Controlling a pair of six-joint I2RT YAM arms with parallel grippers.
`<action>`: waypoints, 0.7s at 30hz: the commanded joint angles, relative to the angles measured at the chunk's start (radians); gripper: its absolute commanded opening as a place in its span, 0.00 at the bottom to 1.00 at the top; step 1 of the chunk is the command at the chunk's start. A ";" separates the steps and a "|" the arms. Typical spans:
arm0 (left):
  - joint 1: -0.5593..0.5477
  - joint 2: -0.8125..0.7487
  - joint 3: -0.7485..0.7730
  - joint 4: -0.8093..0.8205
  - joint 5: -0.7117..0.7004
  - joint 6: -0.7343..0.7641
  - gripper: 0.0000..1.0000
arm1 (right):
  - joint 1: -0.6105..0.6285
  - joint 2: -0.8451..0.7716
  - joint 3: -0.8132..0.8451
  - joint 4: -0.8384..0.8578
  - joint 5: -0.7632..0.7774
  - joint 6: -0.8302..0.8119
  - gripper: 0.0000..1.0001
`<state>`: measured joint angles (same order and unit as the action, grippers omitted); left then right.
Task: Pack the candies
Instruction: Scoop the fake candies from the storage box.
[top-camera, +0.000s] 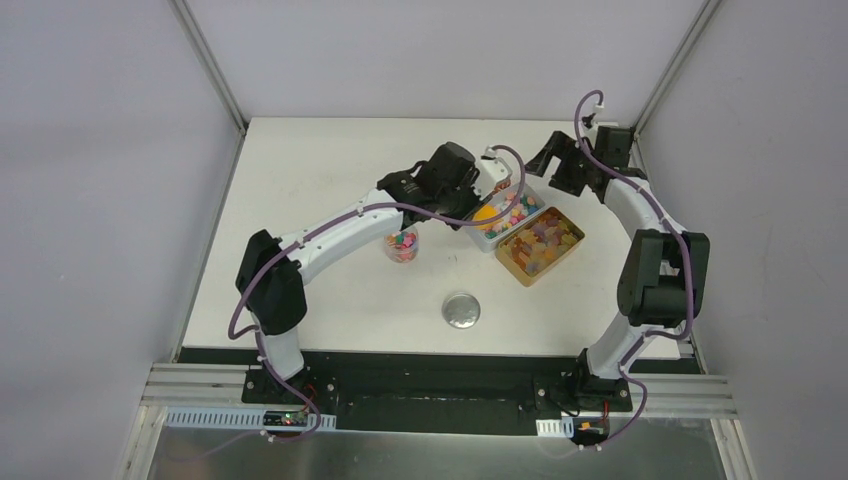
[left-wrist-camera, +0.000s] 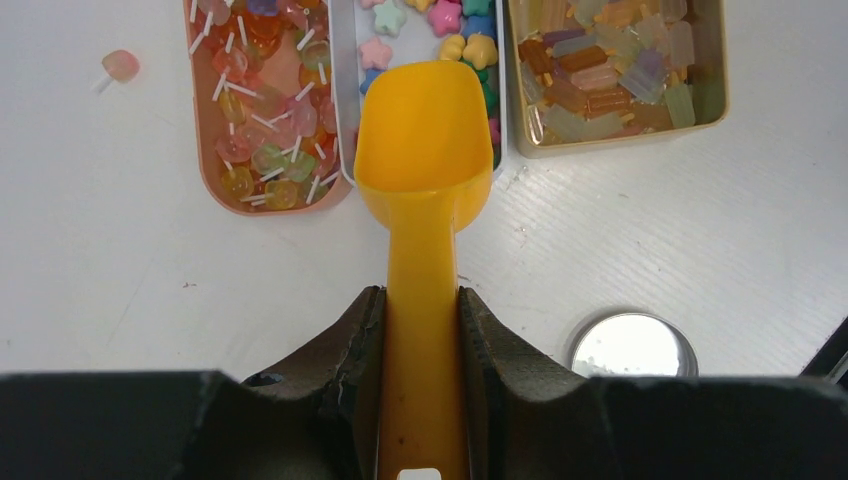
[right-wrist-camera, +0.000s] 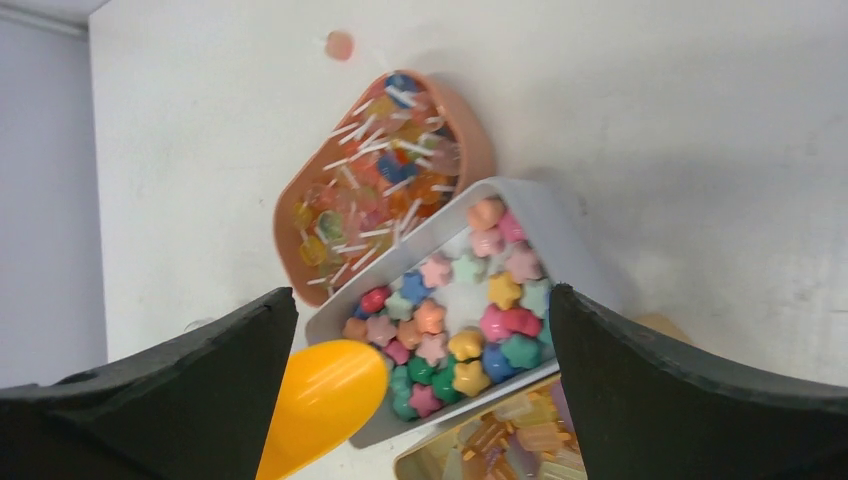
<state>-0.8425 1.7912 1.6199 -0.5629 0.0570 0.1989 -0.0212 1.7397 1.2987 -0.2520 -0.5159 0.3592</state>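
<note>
Many small star-shaped pastel candies (right-wrist-camera: 455, 325) in the white rectangular tray (left-wrist-camera: 347, 100), dead ahead along the long axis of the empty orange plastic scoop (left-wrist-camera: 425, 150) pinched by its handle in the nearer left end effector (left-wrist-camera: 422, 305); right end effector (right-wrist-camera: 420, 295) wide, empty, overhead.

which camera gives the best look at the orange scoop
The left wrist view: the scoop fills the middle, its handle clamped between the left fingers and its bowl visibly empty. The right wrist view catches only the rounded bowl at its bottom edge; the top view shows just a small orange patch by the left wrist.
</note>
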 joint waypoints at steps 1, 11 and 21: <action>-0.018 0.038 0.095 -0.027 -0.022 0.025 0.00 | -0.042 -0.065 0.023 -0.002 0.107 -0.033 1.00; -0.023 0.139 0.224 -0.108 -0.052 0.061 0.00 | -0.043 -0.047 0.022 -0.024 0.142 -0.079 1.00; -0.025 0.224 0.300 -0.155 -0.075 0.088 0.00 | -0.042 -0.032 0.012 -0.024 0.135 -0.087 1.00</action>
<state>-0.8585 1.9961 1.8603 -0.7151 0.0002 0.2581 -0.0677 1.7313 1.2984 -0.2886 -0.3889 0.2920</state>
